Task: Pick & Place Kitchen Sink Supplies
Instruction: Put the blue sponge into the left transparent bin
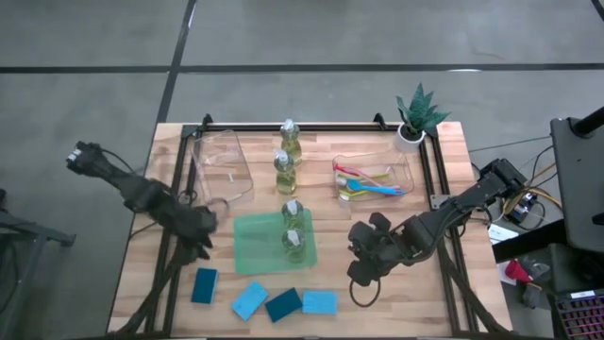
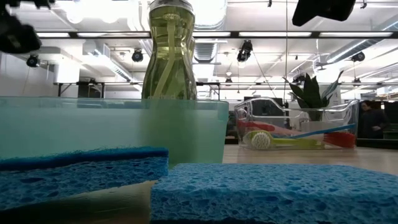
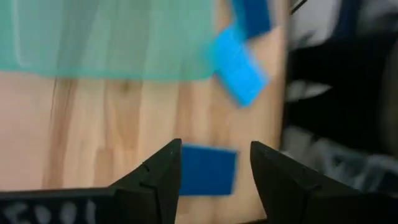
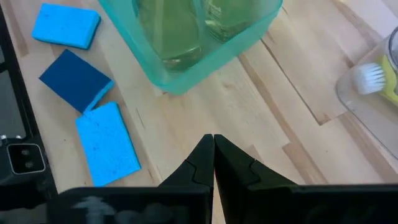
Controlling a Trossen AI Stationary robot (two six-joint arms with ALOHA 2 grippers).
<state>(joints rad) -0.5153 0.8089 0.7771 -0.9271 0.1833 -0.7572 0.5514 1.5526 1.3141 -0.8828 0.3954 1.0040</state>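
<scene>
The left pincer [image 3: 214, 180] hangs parted above a dark-blue sponge [image 3: 208, 169], probably lining up a grasp; the right pincer [image 4: 213, 155] waits clenched, empty.

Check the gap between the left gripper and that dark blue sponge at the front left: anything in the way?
Nothing: the left wrist view shows bare wood between the open left gripper and the dark blue sponge.

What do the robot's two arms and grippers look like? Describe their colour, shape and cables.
Both arms are dark, chunky, jointed links. The left gripper and right gripper each end in two black, tapered, wedge-shaped fingers. Thin cables trail near the right arm's base. No legible markings show.
</scene>
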